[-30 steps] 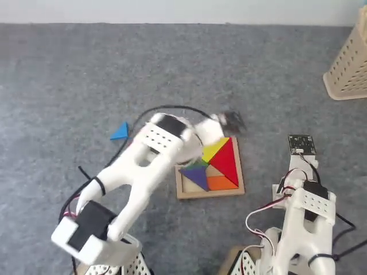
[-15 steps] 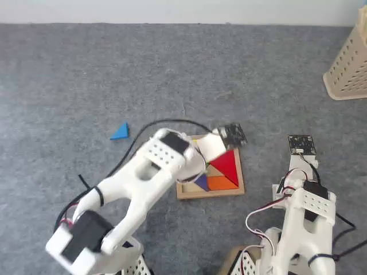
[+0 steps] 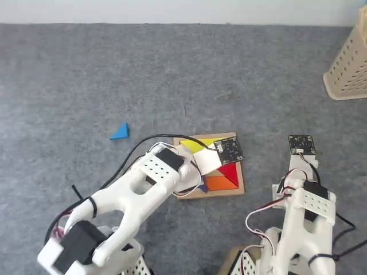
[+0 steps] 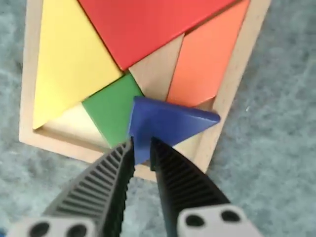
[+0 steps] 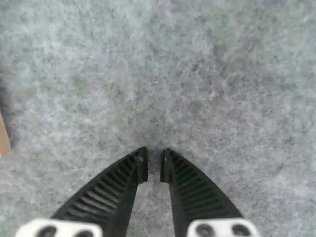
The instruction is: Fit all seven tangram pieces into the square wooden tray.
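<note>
1. High view. The square wooden tray (image 3: 223,192) lies on grey carpet (image 3: 86,69), just ahead of the arm bases. The left arm (image 3: 143,186) lies across the tray's near-left part and covers it. The yellow piece (image 3: 196,145), red piece (image 3: 230,171) and orange piece (image 3: 221,183) show inside the rim.
2. A small blue triangle (image 3: 120,132) lies loose on the carpet, well apart from the tray, on its left. Open carpet surrounds it and runs on behind the tray.
3. The right arm (image 3: 304,206) sits right of the tray, apart from it. A perforated beige bin (image 3: 350,63) stands at the far right edge, well apart from both.
4. Marks on the wrist circuit board (image 3: 228,150) are too small to read.
5. Left wrist view. The left gripper (image 4: 141,152) is nearly shut at one corner of the dark blue triangle (image 4: 168,121), and its fingertips sit over the tray's near rim.
6. The rest of the triangle reaches inward, overlapping the green piece (image 4: 109,112) and the orange piece's end. Its far corner is close to the side rim (image 4: 244,49).
7. Bare wood shows between the red, green and orange pieces, and beside the green piece below the yellow.
8. Right wrist view. The right gripper (image 5: 153,165) is above bare carpet, closed to a thin slit with nothing between the fingers. A tray corner (image 5: 3,139) shows at the frame edge, well apart from the fingertips.
</note>
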Tool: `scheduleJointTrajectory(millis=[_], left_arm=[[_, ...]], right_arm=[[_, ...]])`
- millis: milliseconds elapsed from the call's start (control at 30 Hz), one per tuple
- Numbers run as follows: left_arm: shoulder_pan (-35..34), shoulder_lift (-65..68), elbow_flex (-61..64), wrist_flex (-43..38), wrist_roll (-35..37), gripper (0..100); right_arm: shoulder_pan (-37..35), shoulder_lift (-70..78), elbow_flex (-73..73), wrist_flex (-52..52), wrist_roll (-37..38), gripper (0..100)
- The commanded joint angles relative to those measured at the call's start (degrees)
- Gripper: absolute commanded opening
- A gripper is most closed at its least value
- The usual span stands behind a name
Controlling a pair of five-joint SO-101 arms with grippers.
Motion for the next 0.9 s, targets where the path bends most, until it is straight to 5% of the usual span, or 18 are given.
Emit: scheduleJointTrajectory(millis=[0, 500, 700, 867], left_arm=[[0.09, 0.62, 2.77, 1.76, -0.18, 6], [-0.26, 0.26, 4.0, 6.07, -0.26, 2], [-0.26, -18.81, 3.38, 9.49, 2.81, 2], [-0.26, -28.75, 2.86, 2.81, 12.04, 9]], right_arm=[[-0.48, -1.45, -0.26, -0.84, -0.18, 8.4], [-0.48, -1.45, -0.26, -0.84, -0.18, 8.4], [-0.48, -1.45, -0.26, -0.84, -0.18, 8.4], [-0.57, -1.45, -0.26, -0.84, -0.18, 8.4]])
